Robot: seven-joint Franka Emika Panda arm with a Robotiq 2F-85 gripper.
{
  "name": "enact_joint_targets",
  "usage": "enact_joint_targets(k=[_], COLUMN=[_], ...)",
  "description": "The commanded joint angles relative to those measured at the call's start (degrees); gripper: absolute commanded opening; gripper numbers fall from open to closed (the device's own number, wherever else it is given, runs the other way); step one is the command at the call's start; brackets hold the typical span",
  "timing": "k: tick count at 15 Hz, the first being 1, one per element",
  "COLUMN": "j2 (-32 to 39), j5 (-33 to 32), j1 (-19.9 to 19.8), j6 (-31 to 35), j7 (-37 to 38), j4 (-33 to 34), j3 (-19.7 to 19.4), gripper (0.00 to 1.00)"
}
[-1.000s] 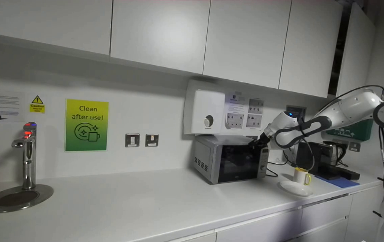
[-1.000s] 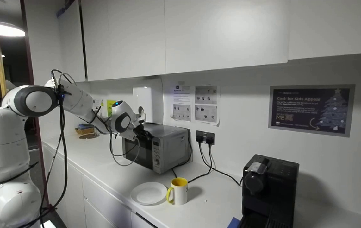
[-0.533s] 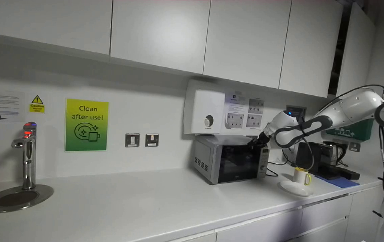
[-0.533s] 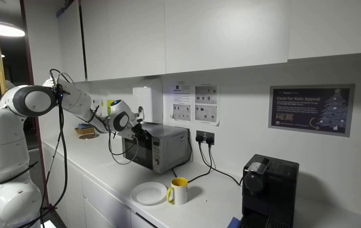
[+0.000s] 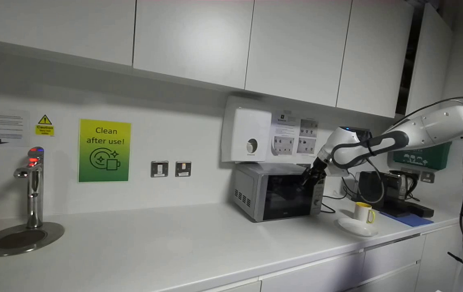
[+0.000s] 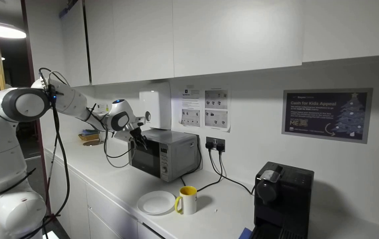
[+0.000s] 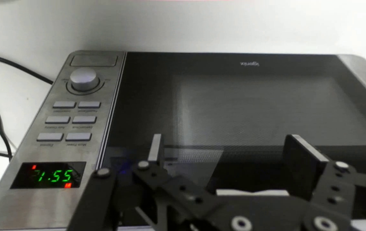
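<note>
With the gripper point(image 7: 227, 141) spread wide, holding nothing, hangs near the microwave point(image 6: 182, 156), without clear sign of touching. Faces the dark door point(image 7: 266, 106) ahead and below, with long axis parallel to the gripper's spread; farther off, past the control panel point(image 7: 65, 150), has a plate point(image 6: 156, 201) and mug point(image 6: 190, 203).
</note>
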Motion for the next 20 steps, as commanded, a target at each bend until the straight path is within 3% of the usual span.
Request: enact_joint_targets(k=[1,5,13,20], j2=[-5.14,-9.52,-21.25,-30.95], j5=[5.73,7.13,5.15,4.46], j1=[1.15,1.74,1.70,0.29], j6=[-7.07,-10.89,-9.27,-9.81], j7=[-2.88,-1.95,1.14,7.77], j4=[-1.52,-4.35,-14.91,-20.19], j3=[-0.05,0.53,4.23,7.70], gripper=[1.00,1.00,1.00,1.00])
